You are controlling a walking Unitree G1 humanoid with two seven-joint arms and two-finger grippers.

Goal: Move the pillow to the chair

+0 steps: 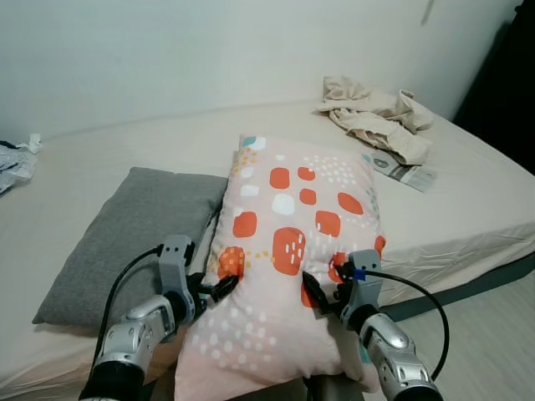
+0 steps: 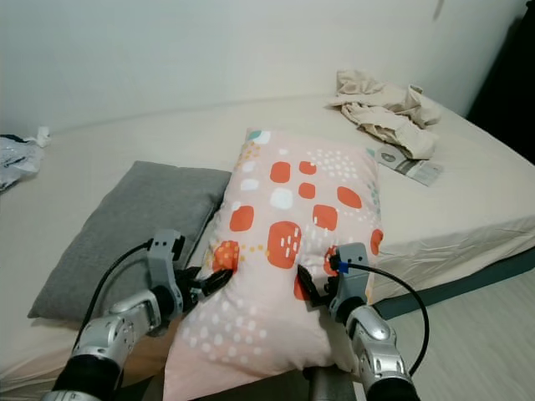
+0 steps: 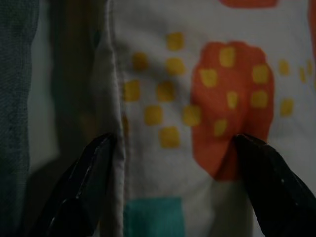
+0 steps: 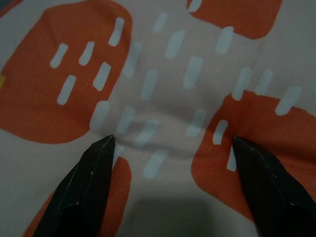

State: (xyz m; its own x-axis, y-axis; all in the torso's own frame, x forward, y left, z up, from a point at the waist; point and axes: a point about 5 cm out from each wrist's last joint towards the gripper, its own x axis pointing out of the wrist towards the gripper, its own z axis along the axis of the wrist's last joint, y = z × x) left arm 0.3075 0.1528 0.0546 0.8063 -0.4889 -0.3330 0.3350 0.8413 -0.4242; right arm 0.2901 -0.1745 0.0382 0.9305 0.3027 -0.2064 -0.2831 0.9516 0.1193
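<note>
A pink pillow (image 1: 288, 242) with orange squares and white dots lies lengthwise on the bed (image 1: 476, 209), and its near end hangs over the bed's front edge. My left gripper (image 1: 219, 288) presses against its left seam. In the left wrist view the left gripper (image 3: 173, 143) is open, with the seam and an orange patch between its spread fingers. My right gripper (image 1: 322, 292) rests on the pillow's near right part. It is also open in the right wrist view (image 4: 173, 143), with its tips sunk slightly into the fabric.
A grey pillow (image 1: 134, 238) lies just left of the patterned one, touching its side. Crumpled beige cloth (image 1: 376, 117) and a printed paper (image 1: 405, 171) sit at the bed's far right. Light floor (image 1: 493, 334) shows to the right of the bed. A white wall stands behind the bed.
</note>
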